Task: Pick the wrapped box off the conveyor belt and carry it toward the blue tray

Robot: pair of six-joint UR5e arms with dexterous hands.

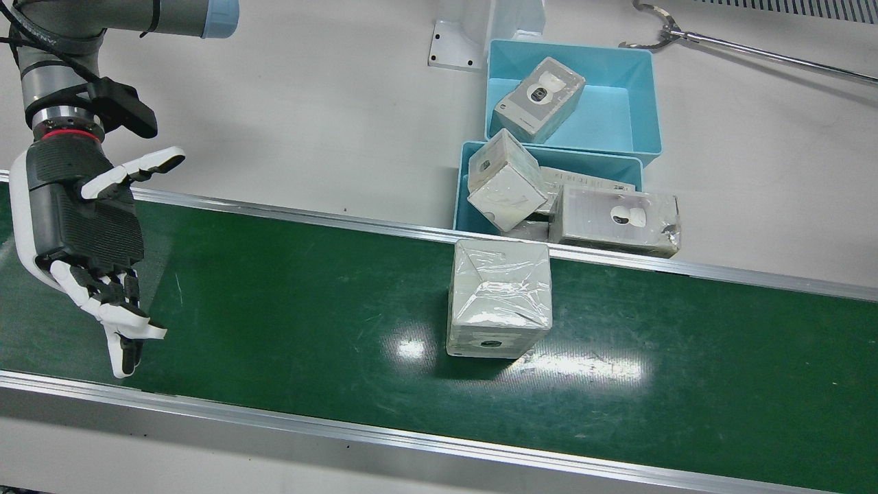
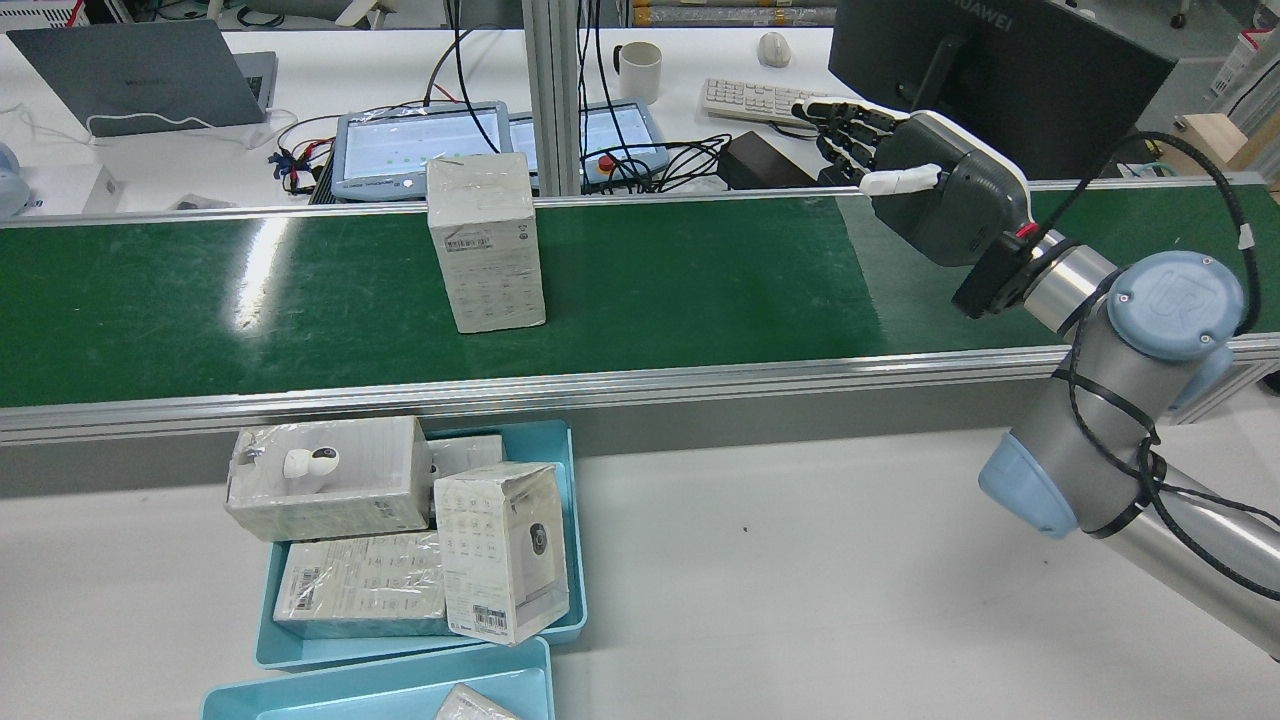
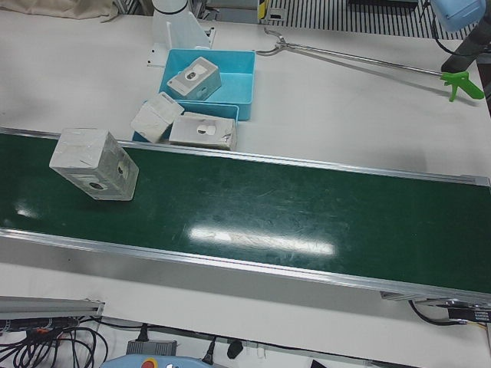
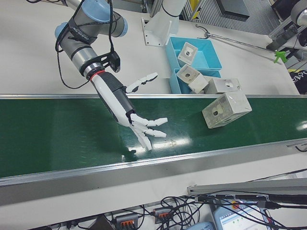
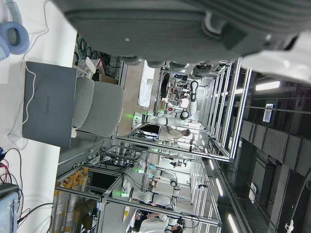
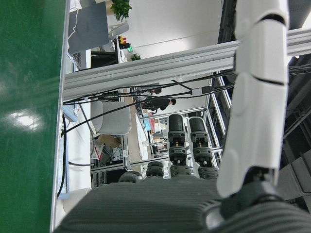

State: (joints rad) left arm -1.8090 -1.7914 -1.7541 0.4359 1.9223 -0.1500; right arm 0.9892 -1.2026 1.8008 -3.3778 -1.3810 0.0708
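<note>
The approach looked barely begun: the right robot hand (image 1: 86,233) hovered over the green belt (image 1: 274,295) with fingers spread and nothing in it. The box (image 1: 499,298), blocky and skinned in crinkled glossy film, stood on the belt well apart from that robot hand, just beside the hard blue tray (image 1: 465,180). Next, it likely needed a wide squeeze across the slippery faces.

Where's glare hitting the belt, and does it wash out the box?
Front view: glare patches on the belt beside the box, whose wrap shines but stays readable. Rear view: bright streak left of the box. Left-front view: long streak mid-belt, clear of the box.
</note>
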